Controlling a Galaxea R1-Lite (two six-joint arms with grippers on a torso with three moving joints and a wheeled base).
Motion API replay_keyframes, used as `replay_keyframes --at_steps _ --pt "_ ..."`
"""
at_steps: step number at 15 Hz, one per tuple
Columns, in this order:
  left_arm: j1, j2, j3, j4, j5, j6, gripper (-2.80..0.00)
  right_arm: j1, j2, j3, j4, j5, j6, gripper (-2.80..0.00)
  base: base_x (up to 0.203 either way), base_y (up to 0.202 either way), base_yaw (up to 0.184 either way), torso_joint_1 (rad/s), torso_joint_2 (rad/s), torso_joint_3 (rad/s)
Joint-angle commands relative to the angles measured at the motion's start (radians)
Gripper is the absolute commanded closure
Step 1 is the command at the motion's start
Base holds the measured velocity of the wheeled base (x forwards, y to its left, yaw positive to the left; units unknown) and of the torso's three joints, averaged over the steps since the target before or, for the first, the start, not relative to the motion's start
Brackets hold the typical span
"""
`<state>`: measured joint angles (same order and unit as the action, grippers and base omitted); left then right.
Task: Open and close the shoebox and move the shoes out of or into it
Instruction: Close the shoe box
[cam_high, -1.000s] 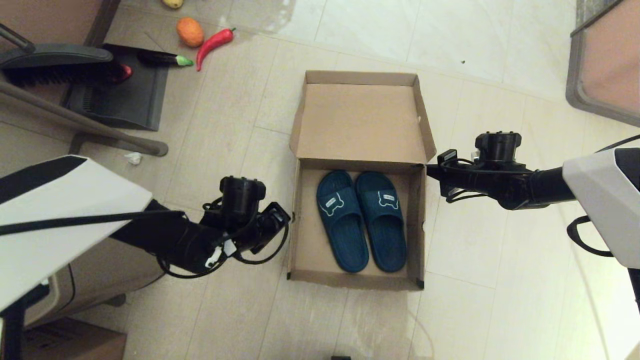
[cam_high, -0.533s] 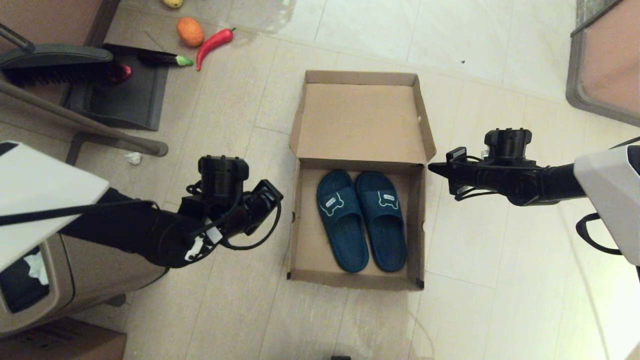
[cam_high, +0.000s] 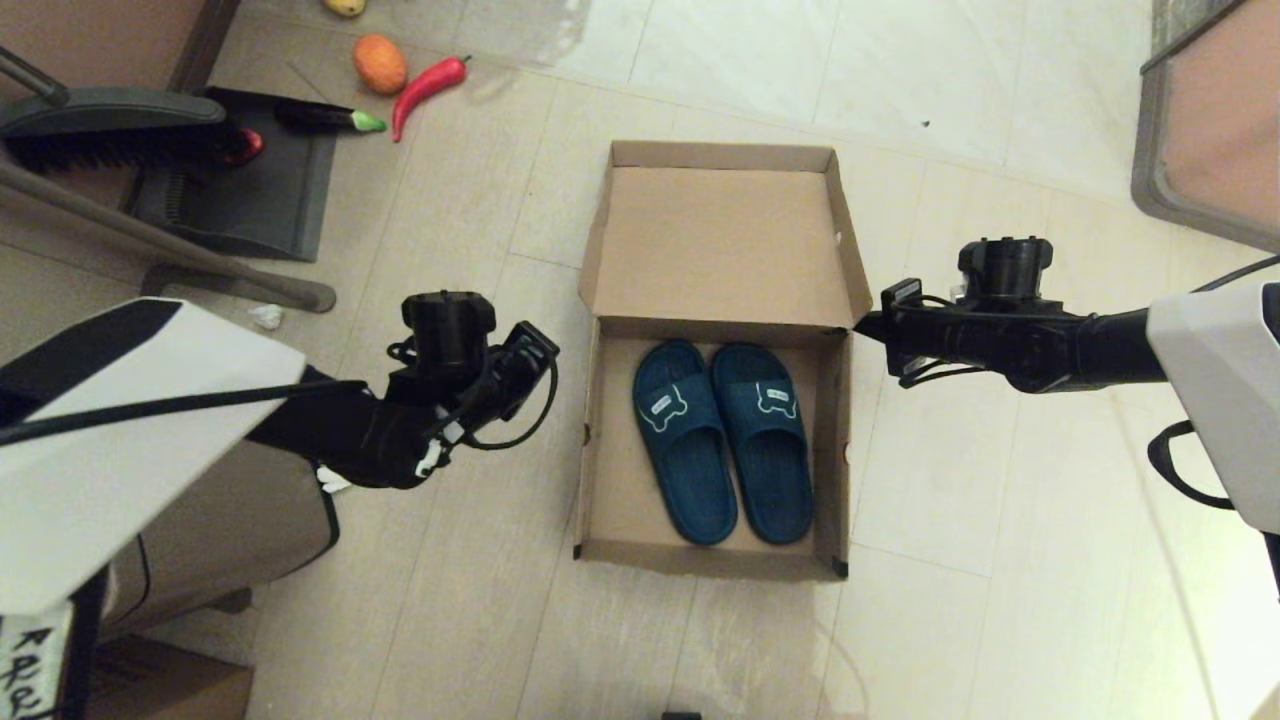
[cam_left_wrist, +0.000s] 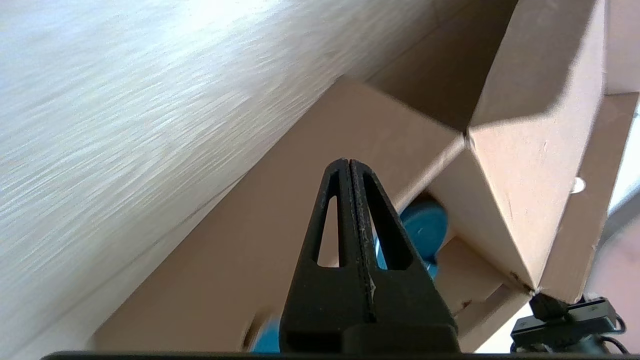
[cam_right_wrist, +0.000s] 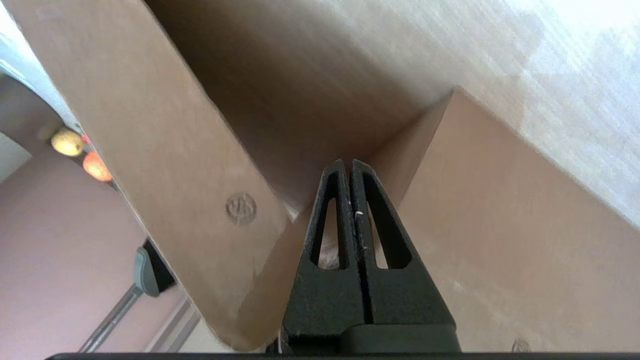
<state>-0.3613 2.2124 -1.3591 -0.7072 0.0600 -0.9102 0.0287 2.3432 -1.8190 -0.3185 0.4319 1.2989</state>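
Lying nearest on the pale tiled floor (cam_high: 450, 620), one large flat plain brown cardboard shoebox (cam_high: 604, 490) stands open, black tape at its two near corners, hinged lid (cam_high: 722, 240) folded back flat beyond. Inside: two dark teal-blue rubber slide slippers (cam_high: 722, 440), side by side, toes away from the robot, each strap bearing one light bear outline. Left gripper (cam_left_wrist: 348, 167), fingers pressed together, empty, hovers just beside the box's left wall. Right gripper (cam_right_wrist: 348, 166), likewise pressed shut, sits at the right hinge corner. Farther off, left: one dark dustpan (cam_high: 250, 190), one eggplant (cam_high: 325, 117), one red chili pepper (cam_high: 428, 90), one orange fruit (cam_high: 380, 63).
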Motion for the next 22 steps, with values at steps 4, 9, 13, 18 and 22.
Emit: replay_keyframes --at_steps 4,9,13,18,22 --pt "-0.024 0.213 -0.245 -0.013 -0.043 -0.006 0.0 0.005 0.042 -0.065 0.016 0.002 0.006 0.0 0.0 0.0 0.0 0.0 0.0 0.0" --pt "-0.044 0.21 -0.226 -0.009 -0.038 -0.006 0.0 0.007 0.06 -0.079 0.041 0.002 0.008 0.0 0.0 0.0 0.0 0.0 0.0 0.0" --pt "-0.06 0.188 -0.126 -0.016 -0.026 -0.004 0.0 0.008 0.059 -0.065 0.097 -0.034 0.004 0.0 0.0 0.0 0.0 0.0 0.0 0.0" --pt "-0.103 0.103 0.1 -0.092 -0.002 -0.006 0.0 0.008 0.026 0.06 0.102 -0.052 0.002 0.0 0.0 0.0 0.0 0.0 0.0 0.0" --pt "-0.149 0.053 0.276 -0.202 0.036 -0.006 0.0 0.007 -0.023 0.153 0.097 -0.071 0.002 0.0 0.0 0.0 0.0 0.0 0.0 0.0"
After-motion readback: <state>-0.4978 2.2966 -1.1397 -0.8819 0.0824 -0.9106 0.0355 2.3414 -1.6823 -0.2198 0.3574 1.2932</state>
